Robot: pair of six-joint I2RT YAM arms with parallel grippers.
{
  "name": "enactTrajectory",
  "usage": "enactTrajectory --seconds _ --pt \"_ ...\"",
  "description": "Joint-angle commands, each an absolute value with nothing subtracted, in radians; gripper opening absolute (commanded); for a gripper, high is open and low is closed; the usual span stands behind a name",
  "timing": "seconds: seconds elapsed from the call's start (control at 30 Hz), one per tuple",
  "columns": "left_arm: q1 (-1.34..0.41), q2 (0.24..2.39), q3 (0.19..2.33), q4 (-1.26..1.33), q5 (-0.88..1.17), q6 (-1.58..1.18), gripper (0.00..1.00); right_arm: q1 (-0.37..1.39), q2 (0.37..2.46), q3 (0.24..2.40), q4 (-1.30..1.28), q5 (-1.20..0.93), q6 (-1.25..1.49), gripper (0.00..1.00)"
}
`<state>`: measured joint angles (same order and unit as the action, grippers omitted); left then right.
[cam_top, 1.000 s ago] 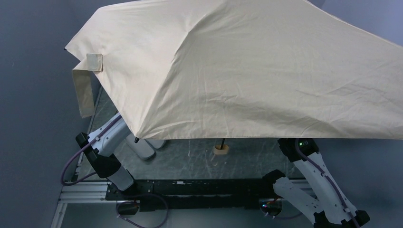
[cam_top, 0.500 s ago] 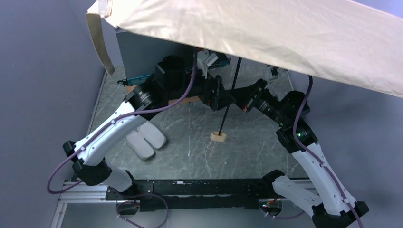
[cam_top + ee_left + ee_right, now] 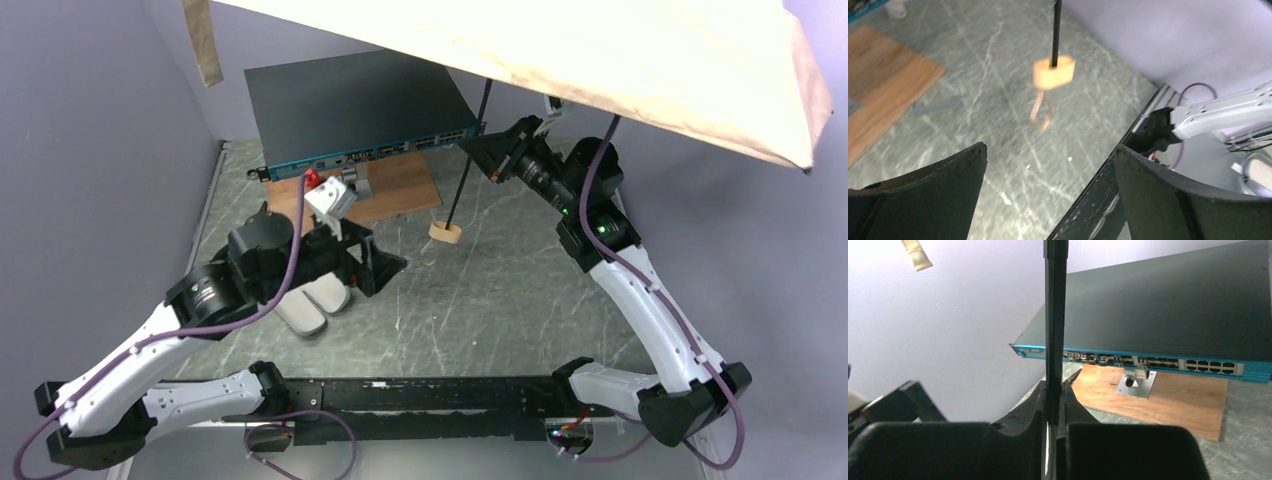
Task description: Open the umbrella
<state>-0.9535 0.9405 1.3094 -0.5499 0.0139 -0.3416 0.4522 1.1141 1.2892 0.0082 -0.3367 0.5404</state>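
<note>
The umbrella (image 3: 560,60) is fully popped open, with its cream canopy (image 3: 650,80) tilted up over the back right of the desk (image 3: 480,320). The strap (image 3: 205,40) dangles off the canopy's left edge. The right pincer (image 3: 1053,390) is pressed together on the thin black shaft (image 3: 468,160), pinching it a bit below the canopy.

The tan handle (image 3: 1054,72) sits at the bottom end of the shaft with a little loop under it. That bit is blurry, so I can't say if it's touching the desk or just above it.

The left pincer (image 3: 1049,150) is spread wide with nothing in it. It's high over the desk, apart from the handle and near the whitish case shell (image 3: 310,300). A network switch (image 3: 350,105) sits at the back with a wooden board (image 3: 400,200) in front of it.
</note>
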Motion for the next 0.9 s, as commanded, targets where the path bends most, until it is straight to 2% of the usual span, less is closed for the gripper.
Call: enactTrajectory --seconds 0.0,0.37,0.87 --pt "-0.96 0.833 1.208 -0.675 -0.131 -0.351 0.99 0.437 1.165 1.367 0.127 -0.3 0.497 0.0" --pt "-0.963 0.514 0.974 -0.859 -0.245 -0.457 0.99 0.377 1.208 1.263 0.129 -0.312 0.52 0.0" --pt "-0.962 0.486 0.873 -0.815 -0.223 -0.481 0.99 0.25 1.151 1.006 0.216 -0.382 0.721 0.0"
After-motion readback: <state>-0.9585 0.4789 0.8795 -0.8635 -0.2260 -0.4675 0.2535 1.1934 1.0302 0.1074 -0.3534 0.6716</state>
